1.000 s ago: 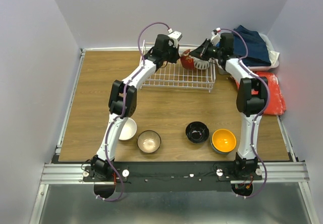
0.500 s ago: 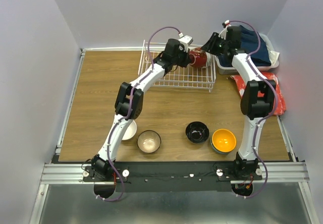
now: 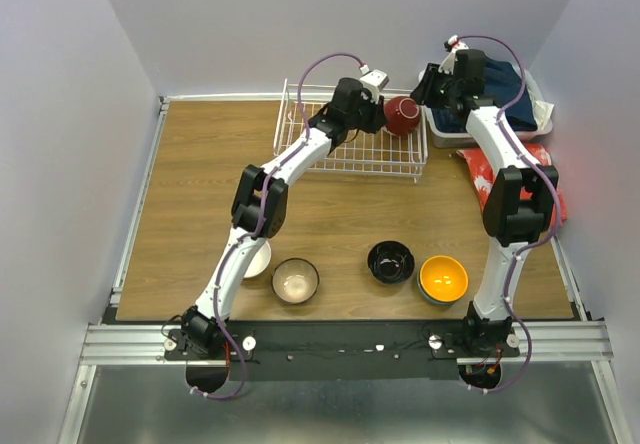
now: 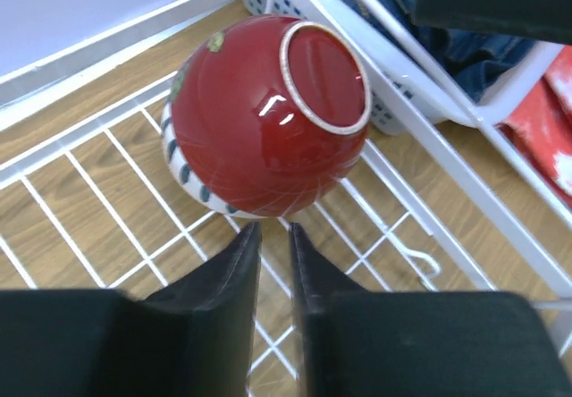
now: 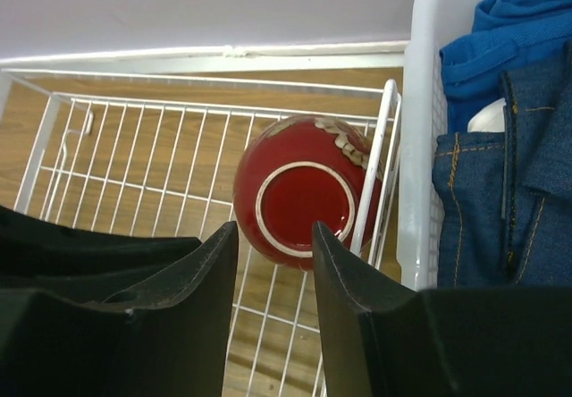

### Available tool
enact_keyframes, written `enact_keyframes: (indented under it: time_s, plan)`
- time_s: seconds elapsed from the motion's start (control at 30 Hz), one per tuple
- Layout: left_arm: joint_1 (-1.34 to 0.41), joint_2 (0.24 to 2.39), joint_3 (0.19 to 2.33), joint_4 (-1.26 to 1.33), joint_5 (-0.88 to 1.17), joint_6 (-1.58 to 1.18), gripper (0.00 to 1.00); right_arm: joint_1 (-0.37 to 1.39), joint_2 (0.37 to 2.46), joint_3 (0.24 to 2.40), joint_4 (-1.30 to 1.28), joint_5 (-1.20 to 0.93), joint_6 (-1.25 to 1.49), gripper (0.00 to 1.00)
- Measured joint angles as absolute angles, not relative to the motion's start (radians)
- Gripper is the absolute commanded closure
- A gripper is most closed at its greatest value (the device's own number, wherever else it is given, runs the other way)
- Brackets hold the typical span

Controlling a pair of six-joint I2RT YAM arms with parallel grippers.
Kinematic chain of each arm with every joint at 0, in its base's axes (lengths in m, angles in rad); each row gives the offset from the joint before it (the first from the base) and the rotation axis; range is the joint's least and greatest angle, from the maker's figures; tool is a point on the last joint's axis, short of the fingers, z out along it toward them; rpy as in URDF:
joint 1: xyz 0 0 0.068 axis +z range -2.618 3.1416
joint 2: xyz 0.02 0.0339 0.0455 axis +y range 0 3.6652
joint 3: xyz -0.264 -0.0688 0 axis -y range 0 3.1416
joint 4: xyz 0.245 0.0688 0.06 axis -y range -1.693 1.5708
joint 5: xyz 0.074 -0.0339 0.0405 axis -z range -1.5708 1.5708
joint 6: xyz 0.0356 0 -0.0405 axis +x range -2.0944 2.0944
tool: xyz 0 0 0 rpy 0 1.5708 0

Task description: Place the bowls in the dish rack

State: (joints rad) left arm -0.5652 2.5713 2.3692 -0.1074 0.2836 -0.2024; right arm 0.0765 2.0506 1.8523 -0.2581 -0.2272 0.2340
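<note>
A red bowl (image 3: 402, 116) with a cream, patterned rim lies tilted, foot upward, in the far right corner of the white wire dish rack (image 3: 350, 154), against its right side. My left gripper (image 3: 384, 116) is slightly open and empty, its tips just short of the bowl (image 4: 259, 129) in the left wrist view (image 4: 274, 227). My right gripper (image 3: 420, 90) is open and empty above the rack's right rim, with the bowl (image 5: 299, 196) below its tips (image 5: 274, 227). A white bowl (image 3: 256, 256), tan-brown bowl (image 3: 296, 280), black bowl (image 3: 391, 262) and orange bowl (image 3: 443, 278) sit near the front edge.
A white plastic basket (image 3: 540, 114) of blue clothes (image 3: 500, 84) stands right of the rack, touching its side (image 5: 416, 147). A red-orange packet (image 3: 545, 179) lies at the right edge. Walls close in the table at the back and both sides.
My right gripper has let go of the red bowl and drawn back to the right. The bowl now rests in the rack's right corner. My left gripper has moved right up to it.
</note>
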Motion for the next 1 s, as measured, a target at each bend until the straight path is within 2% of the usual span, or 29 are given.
enact_keyframes:
  time_s: [0.13,0.23,0.37,0.4,0.6,0.77,0.87,1.0]
  plan:
    - [-0.552,2.552,2.341,-0.127,0.283,-0.196,0.53,0.076,2.052,1.847,-0.268,-0.247,0.213,0.55]
    - [-0.525,2.462,2.247,-0.169,0.28,-0.176,0.47,0.076,2.044,1.822,-0.265,-0.287,0.174,0.54]
    - [-0.475,2.241,2.036,-0.168,0.277,-0.144,0.27,0.076,1.993,1.737,-0.278,-0.341,0.11,0.53]
    - [-0.467,2.199,2.008,-0.166,0.276,-0.134,0.25,0.076,1.979,1.721,-0.286,-0.353,0.096,0.52]
    - [-0.4,1.86,1.862,-0.21,0.251,-0.051,0.25,0.076,1.713,1.532,-0.376,-0.52,-0.139,0.44]
    - [-0.402,1.637,1.656,-0.289,0.216,0.041,0.24,0.104,1.501,1.419,-0.521,-0.633,-0.398,0.43]
    - [-0.403,1.564,1.492,-0.308,0.172,0.065,0.24,0.183,1.391,1.32,-0.604,-0.636,-0.561,0.43]
    - [-0.392,1.523,1.258,-0.347,0.098,0.062,0.24,0.379,1.319,1.198,-0.741,-0.603,-0.717,0.44]
